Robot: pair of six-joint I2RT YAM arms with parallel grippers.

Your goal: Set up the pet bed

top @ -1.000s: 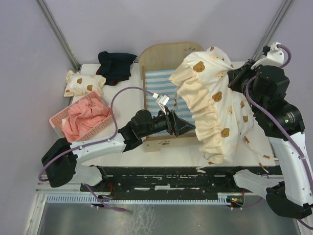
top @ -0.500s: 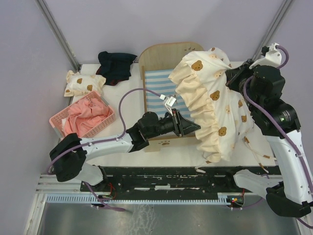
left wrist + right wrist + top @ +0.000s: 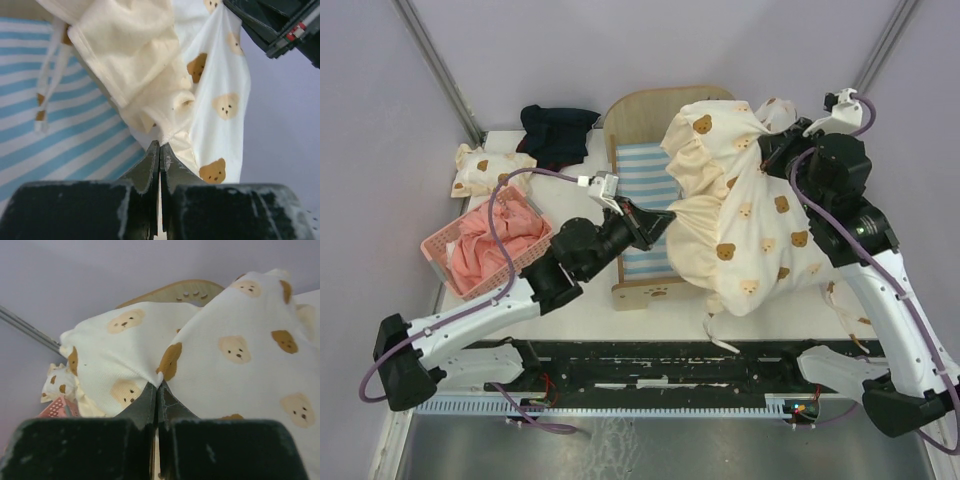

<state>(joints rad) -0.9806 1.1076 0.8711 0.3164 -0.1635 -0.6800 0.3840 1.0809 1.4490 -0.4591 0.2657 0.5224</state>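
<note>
- Standing at the far middle of the white table (image 3: 650,316), the small light plywood pet bed (image 3: 642,112) has its arched headboard away from the arms and its low footboard (image 3: 645,292), marked with a dark paw print, nearest them.
- Blue-and-white striped mattress (image 3: 642,178) lies in the frame; only its left part shows.
- Cream bear-print quilt (image 3: 750,235) is bunched and raised over the bed's right half, draping down past the right side of the footboard.
- Left gripper (image 3: 160,148) – jaws pressed together, pinching a folded hem of the quilt over the mattress.
- Right gripper (image 3: 157,388) – jaws likewise closed, nipping the quilt's cloth near the headboard's right end.
- Pink plastic basket (image 3: 430,248) holding pink cloth sits at the table's left, well apart from the bed.
- Small bear-print pillow (image 3: 485,170) lies behind the basket; a dark crumpled garment (image 3: 558,132) lies just left of the headboard.
</note>
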